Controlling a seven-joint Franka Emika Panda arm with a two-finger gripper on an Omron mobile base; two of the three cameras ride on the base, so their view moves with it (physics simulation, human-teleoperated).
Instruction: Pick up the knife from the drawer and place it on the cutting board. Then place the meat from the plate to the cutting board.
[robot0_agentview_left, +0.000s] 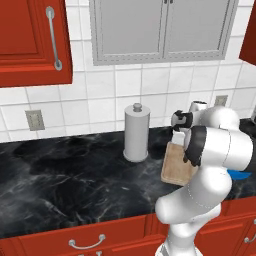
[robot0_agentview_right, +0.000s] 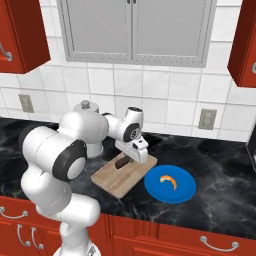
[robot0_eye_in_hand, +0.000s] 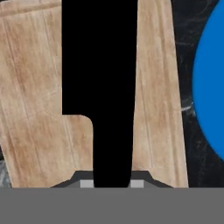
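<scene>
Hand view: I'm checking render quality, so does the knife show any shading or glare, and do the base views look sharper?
Hand view: the knife is a flat black silhouette, no glare, over the sharply grained cutting board. Right base view: soft, with faint counter reflections around the plate. Left base view: similarly soft.

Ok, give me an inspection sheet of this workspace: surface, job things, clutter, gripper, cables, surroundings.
Surface: black marble counter.
Job's things: knife held over the cutting board, whether it touches cannot be told; meat on the blue plate, beside the board.
Clutter: paper-towel roll behind the board.
Grippers: gripper shut on the knife.
Cables: nothing seen.
Surroundings: white tiled wall with outlets, red cabinets, grey cabinet, red drawer fronts below the counter.
</scene>
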